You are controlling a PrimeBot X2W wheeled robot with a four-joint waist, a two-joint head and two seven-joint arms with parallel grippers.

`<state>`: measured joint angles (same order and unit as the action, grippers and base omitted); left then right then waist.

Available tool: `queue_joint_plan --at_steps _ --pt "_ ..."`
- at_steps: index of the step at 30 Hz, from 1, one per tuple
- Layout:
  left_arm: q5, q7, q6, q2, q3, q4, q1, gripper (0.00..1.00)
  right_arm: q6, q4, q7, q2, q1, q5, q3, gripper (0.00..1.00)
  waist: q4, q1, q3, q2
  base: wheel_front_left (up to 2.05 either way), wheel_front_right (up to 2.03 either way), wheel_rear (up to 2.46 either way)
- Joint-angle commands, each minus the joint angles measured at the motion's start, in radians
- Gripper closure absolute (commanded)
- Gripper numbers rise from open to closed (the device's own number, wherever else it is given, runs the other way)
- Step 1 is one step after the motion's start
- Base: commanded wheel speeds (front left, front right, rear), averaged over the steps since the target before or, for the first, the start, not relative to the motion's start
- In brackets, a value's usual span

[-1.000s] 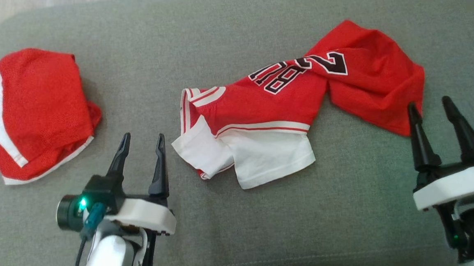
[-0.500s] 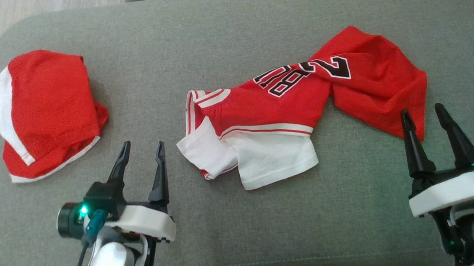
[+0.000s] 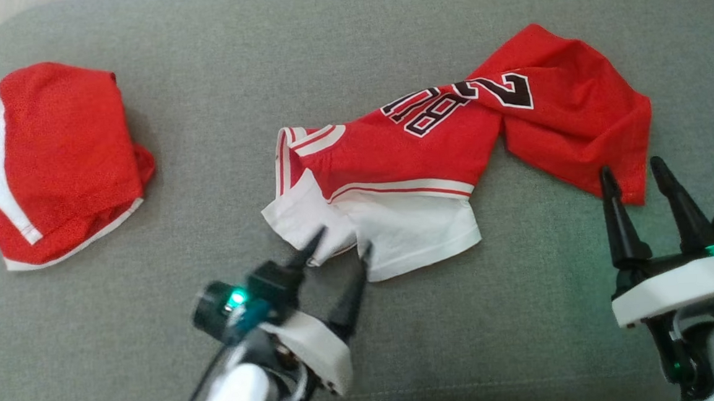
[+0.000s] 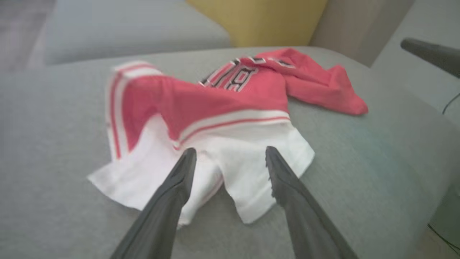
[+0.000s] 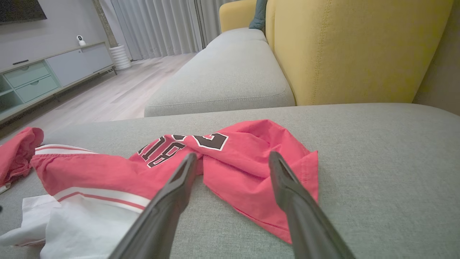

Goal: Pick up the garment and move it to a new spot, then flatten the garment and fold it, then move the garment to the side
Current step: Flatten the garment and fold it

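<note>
The sofa (image 3: 347, 46) is soft grey cloth. A low pinch could catch its cover along with the garment, and pressing down would only sink the fingers in.

The jersey (image 3: 416, 159) lies crumpled on it from the centre to the right of the head view. Its red body and black numbers sit toward the upper right, and its white panels lie at lower centre. It is wrung into a twist just below the numbers. I judge that a lift from both ends would tighten that twist instead of opening it, which would make flattening harder.

A 2nd red bundle (image 3: 57, 163) sits well apart at the left of the frame. If the jersey is carried that way, it could land on the bundle or drag it along.

The left fingers (image 3: 351, 291) are spread apart at lower centre, their tips at the edge of the white panels. In the left wrist view they straddle the notch between 2 white flaps. Closing there might trap only 1 flap or 1 layer, or nothing at all. That view is blurred, so I cannot tell whether they touch the cloth.

The right fingers (image 3: 620, 221) are also spread, at the right edge of the frame, with the jersey's lower red corner between their tips. The corner is thin and could slip out. If only 1 side grips, the jersey would trail and bunch up further.
</note>
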<state>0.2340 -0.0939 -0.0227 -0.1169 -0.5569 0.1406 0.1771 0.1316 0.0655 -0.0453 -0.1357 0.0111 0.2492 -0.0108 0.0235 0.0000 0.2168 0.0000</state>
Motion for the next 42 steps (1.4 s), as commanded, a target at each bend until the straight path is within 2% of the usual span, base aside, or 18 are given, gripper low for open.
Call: queue_joint_plan --at_steps 1,5,14,18,19,22,23,24,31,35,37,40,42 --pt "0.01 0.026 0.013 0.003 0.003 -0.007 0.037 0.0 -0.001 0.031 0.0 -0.001 0.028 0.002 0.024 0.0 -0.008 0.0 0.009 0.0 0.0 0.0 0.0" --pt "0.032 0.082 0.046 0.025 -0.048 0.055 0.045 0.0 -0.001 0.024 0.001 0.001 0.039 0.005 0.031 0.0 -0.021 0.0 0.027 0.0 0.0 0.0 0.0" --pt "0.04 0.075 0.031 0.041 -0.055 0.174 0.094 0.0 -0.001 0.013 0.003 0.0 0.052 0.006 0.028 0.0 -0.04 0.0 0.061 0.0 0.0 0.0 0.0" --pt "0.056 0.081 0.05 0.045 -0.066 0.206 0.112 0.01 -0.001 0.005 -0.006 -0.002 0.054 0.006 0.023 0.0 -0.046 0.0 0.068 0.0 0.0 0.0 0.0" --pt "0.057 0.08 0.052 0.045 -0.068 0.212 0.116 0.18 -0.001 0.001 -0.011 -0.005 0.055 0.003 0.022 0.0 -0.047 0.0 0.071 0.0 0.0 0.0 0.0" --pt "0.058 0.073 0.056 0.047 -0.073 0.227 0.128 0.8 -0.001 -0.012 -0.02 -0.022 0.061 -0.011 0.016 0.0 -0.049 0.0 0.08 0.0 0.0 0.0 0.0" --pt "0.058 0.07 0.057 0.047 -0.073 0.232 0.133 0.96 -0.001 -0.018 -0.022 -0.027 0.063 -0.013 0.012 0.0 -0.05 0.0 0.083 0.0 0.0 0.0 0.0" --pt "0.055 0.065 0.056 0.046 -0.075 0.238 0.138 1.0 -0.001 -0.025 -0.026 -0.031 0.065 -0.014 0.007 0.0 -0.05 0.0 0.086 0.0 0.0 0.0 0.0" --pt "0.043 0.033 0.047 0.044 -0.079 0.264 0.165 1.0 -0.001 -0.107 -0.073 -0.073 0.103 -0.003 -0.046 0.0 -0.048 0.0 0.109 0.0 0.0 0.0 0.0" --pt "0.037 0.02 0.041 0.042 -0.079 0.267 0.184 1.0 -0.001 -0.173 -0.13 -0.102 0.145 0.015 -0.038 0.0 -0.04 0.0 0.128 0.0 0.0 0.0 0.0" --pt "0.038 0.017 0.042 0.041 -0.08 0.268 0.192 0.95 -0.001 -0.196 -0.155 -0.112 0.164 0.023 -0.034 0.0 -0.034 0.0 0.138 0.0 0.0 0.0 0.0" --pt "0.039 0.01 0.042 0.04 -0.081 0.27 0.201 0.96 -0.001 -0.219 -0.185 -0.125 0.187 0.033 -0.026 0.0 -0.027 0.0 0.151 0.0 0.0 0.0 0.0" --pt "0.04 0.005 0.042 0.04 -0.083 0.272 0.204 1.0 -0.001 -0.231 -0.206 -0.129 0.195 0.047 -0.014 0.0 -0.023 0.0 0.155 0.0 0.0 0.0 0.0"
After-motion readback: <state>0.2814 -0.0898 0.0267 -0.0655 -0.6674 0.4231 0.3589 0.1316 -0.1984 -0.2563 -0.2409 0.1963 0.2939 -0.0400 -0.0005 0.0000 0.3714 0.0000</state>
